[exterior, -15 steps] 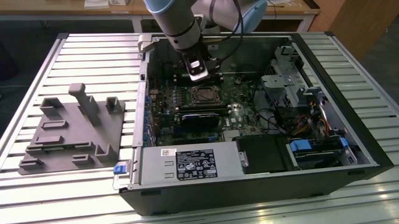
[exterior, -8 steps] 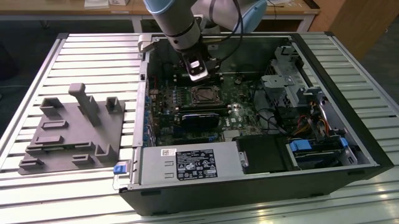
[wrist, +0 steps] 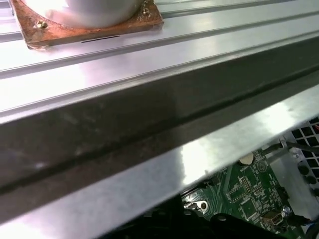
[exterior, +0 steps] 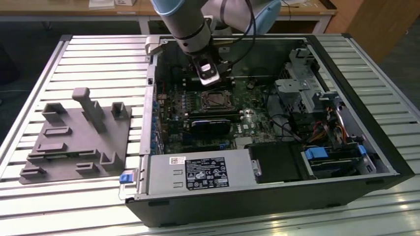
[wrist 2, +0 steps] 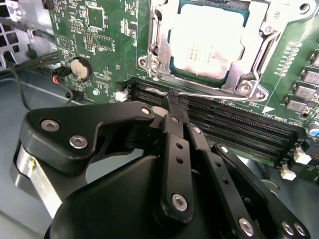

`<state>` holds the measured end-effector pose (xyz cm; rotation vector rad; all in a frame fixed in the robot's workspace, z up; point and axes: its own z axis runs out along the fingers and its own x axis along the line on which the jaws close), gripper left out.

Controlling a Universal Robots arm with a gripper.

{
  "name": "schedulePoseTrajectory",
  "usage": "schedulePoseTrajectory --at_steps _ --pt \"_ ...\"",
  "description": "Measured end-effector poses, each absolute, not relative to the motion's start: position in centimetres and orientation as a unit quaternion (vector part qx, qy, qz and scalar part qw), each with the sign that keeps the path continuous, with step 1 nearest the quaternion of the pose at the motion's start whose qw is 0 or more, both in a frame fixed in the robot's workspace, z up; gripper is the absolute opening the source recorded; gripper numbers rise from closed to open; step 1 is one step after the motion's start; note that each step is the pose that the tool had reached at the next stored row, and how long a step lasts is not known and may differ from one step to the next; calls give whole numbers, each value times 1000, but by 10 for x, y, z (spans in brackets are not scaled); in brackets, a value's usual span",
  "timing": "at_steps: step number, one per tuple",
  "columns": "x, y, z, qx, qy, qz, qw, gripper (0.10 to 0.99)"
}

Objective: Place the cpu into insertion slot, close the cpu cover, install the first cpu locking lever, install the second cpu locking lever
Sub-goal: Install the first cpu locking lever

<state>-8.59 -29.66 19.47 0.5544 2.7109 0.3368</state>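
In the second wrist view the cpu [wrist 2: 209, 37], pale silvery-grey, lies in the insertion slot with the cpu cover [wrist 2: 261, 42], a silvery frame, flat over its edges. A thin wire locking lever [wrist 2: 224, 94] runs along the slot's side by the long black memory slots. My gripper [wrist 2: 173, 101] is shut, its black fingertips together and touching that lever at one end. In the exterior view the gripper [exterior: 212, 79] hangs just behind the insertion slot [exterior: 213, 100] inside the open computer case [exterior: 367, 147].
A black heatsink block [exterior: 213, 125] and the grey power supply box [exterior: 196, 172] sit in front of the slot. Cables and drive cages [exterior: 315, 113] fill the exterior view's right. A grey fixture block [exterior: 72, 142] stands on the slatted table. The case's metal edge [wrist: 149, 164] crosses the first wrist view.
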Motion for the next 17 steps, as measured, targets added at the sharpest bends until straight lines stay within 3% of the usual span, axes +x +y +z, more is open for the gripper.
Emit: schedulePoseTrajectory --at_steps 6,17 --pt "-86 -297 194 189 960 106 179 106" --pt "-86 -297 190 186 960 105 179 106"
